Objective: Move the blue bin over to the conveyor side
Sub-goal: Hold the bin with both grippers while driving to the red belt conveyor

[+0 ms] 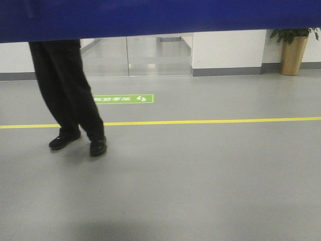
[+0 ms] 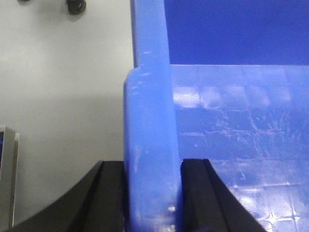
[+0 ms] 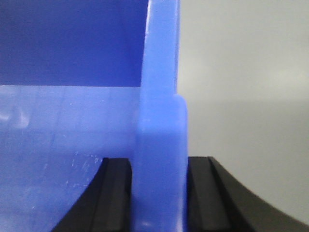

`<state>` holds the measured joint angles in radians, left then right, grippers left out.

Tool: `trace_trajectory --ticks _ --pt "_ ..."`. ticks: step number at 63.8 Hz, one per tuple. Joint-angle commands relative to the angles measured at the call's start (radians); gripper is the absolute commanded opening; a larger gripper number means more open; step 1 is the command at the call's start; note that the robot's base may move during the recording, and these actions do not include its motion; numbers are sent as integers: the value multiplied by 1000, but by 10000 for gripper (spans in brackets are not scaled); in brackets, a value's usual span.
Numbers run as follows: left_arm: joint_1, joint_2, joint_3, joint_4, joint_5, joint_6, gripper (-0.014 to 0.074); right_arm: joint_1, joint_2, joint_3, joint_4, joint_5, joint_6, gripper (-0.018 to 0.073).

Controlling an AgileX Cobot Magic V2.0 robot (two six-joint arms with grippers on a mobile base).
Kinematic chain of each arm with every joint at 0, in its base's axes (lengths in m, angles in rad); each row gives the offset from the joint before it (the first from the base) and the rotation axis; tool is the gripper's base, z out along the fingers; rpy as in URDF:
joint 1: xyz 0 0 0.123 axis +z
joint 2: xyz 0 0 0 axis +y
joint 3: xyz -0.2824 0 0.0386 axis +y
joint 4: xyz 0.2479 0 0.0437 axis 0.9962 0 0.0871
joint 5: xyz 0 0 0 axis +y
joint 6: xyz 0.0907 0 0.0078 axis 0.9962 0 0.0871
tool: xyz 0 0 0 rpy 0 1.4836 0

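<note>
**A:** What does the front view show?

**B:** A large rectangular bright-blue plastic bin [image 1: 150, 17] spans the top edge as one wide band (apparently held up close to the camera). Below the bin are a yellow floor line [image 1: 200, 121] and a person's legs in black trousers [image 1: 67, 95], under its left part. No conveyor belt is visible.

**A:** And the left wrist view?

**B:** The left gripper [image 2: 152, 193] is clamped on the bin's thick rim, one black finger on each face. The bin's inside lies to its right.

**A:** The right wrist view?

**B:** The mirror image. The right gripper [image 3: 159, 193] pinches another stretch of the rim, with the bin's inside to its left.

**A:** So what matters for the move?

**B:** The bin hangs between both grippers, its long axis across the robot's front. Neither arm is nearer, so I judge they must travel together.
</note>
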<state>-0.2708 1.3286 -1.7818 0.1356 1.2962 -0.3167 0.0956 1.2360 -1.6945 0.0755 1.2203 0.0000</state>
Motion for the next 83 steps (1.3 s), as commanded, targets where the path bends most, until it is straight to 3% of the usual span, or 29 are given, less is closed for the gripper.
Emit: trace_trajectory --ticks 1,83 --pt "-8 -21 -12 12 -75 3 -18 -3 -21 -15 -12 -102 -9 -89" --pt "-8 -21 -12 27 -75 3 -18 -3 -21 -15 -10 -104 -9 -89"
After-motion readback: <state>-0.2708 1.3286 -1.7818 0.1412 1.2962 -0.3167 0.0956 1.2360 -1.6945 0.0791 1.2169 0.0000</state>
